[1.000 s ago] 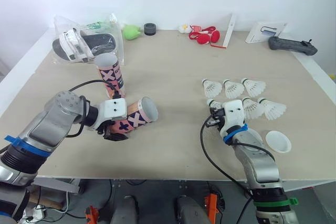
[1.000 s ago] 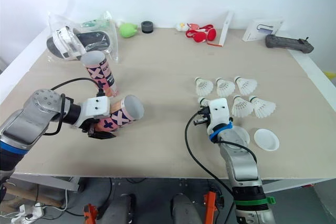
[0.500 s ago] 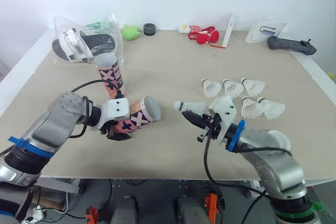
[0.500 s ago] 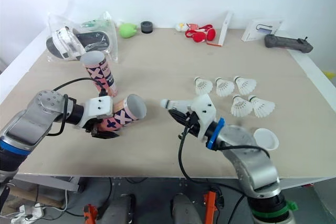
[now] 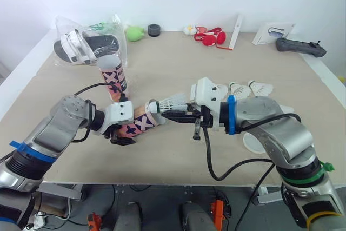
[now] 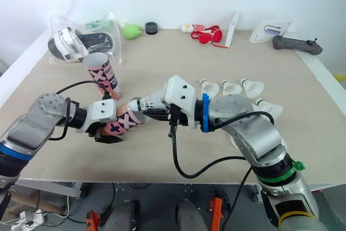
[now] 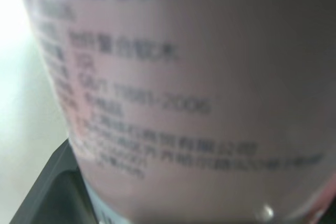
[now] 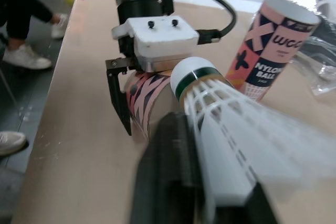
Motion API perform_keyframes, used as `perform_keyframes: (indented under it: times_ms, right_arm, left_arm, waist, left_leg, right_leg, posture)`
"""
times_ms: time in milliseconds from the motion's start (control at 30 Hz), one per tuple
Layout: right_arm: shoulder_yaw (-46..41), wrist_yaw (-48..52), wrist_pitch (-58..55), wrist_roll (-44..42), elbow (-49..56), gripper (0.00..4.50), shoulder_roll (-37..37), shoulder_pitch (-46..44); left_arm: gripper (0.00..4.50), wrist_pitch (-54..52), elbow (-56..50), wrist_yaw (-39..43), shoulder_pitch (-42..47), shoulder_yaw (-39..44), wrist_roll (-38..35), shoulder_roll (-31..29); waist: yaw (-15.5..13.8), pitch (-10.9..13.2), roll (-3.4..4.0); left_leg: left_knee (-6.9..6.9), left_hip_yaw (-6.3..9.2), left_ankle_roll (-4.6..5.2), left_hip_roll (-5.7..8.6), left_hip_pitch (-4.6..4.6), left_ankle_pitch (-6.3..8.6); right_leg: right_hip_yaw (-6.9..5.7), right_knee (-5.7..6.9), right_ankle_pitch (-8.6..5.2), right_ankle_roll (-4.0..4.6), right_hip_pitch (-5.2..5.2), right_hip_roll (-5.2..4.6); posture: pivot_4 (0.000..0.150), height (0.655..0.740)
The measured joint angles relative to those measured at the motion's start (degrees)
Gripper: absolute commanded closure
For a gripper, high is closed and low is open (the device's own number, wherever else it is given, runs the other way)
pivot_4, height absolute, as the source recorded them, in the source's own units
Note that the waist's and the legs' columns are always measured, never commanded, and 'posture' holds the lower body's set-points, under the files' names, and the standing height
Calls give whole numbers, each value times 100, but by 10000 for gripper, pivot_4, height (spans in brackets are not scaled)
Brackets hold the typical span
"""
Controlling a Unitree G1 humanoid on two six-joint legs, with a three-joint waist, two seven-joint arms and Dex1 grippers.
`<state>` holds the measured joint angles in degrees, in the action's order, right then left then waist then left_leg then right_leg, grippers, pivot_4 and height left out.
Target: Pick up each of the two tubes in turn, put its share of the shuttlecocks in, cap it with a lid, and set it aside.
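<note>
My left gripper (image 5: 120, 133) is shut on a pink patterned tube (image 5: 138, 124) that lies tilted low over the table, its open mouth facing right. The tube's wall (image 7: 173, 93) is close up in the left wrist view. My right gripper (image 5: 172, 115) is shut on a white shuttlecock (image 5: 170, 103), whose green-banded cork (image 8: 191, 74) sits right at that mouth. The second tube (image 5: 113, 77) stands upright just behind. A few loose shuttlecocks (image 5: 261, 87) lie on the table behind my right arm. A white lid (image 5: 250, 143) is partly hidden under my right forearm.
A clear bag with sandals (image 5: 86, 44) lies at the back left. Along the far edge are a green object (image 5: 135, 32), a black roll (image 5: 154, 29), red items (image 5: 212, 36), a white box (image 5: 273, 32) and a black controller (image 5: 301, 46). A person's legs (image 8: 21, 24) stand beside the table.
My right gripper took a shuttlecock from the pile and swung left with it to the mouth of the held tube. The left gripper has kept the tube almost still.
</note>
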<state>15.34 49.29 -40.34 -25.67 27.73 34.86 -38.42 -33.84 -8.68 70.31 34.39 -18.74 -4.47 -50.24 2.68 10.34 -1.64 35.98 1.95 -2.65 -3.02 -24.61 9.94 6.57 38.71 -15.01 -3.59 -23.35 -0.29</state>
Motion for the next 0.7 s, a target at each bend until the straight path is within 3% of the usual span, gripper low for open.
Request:
perform_keyframes:
  times_ms: [167,567,700]
  right_arm:
    - [29,33,1,10,-52,1776,-151,14]
    - [19,-23,-125,-39,-53,747,-211,18]
    - [-674,-217,-390,-434,152,747,-168,376]
  left_arm:
    - [8443,-33,-94,-37,-73,39,28,0]
    - [8443,-34,-112,-30,-69,39,60,45]
    - [8443,-22,-94,-39,-58,50,71,115]
  waist:
    - [7,0,0]
    - [-2,0,0]
    - [-37,0,-1]
  left_leg:
    - [2,0,1,0,11,-1]
    - [2,1,1,1,8,-1]
    - [3,3,1,6,4,-1]
  right_leg:
    - [0,26,-6,10,-2,2]
    - [0,27,-12,6,-2,1]
    - [-2,26,-16,1,0,-6]
  posture:
    - [1500,7400]
    - [1500,7400]
    - [1500,7400]
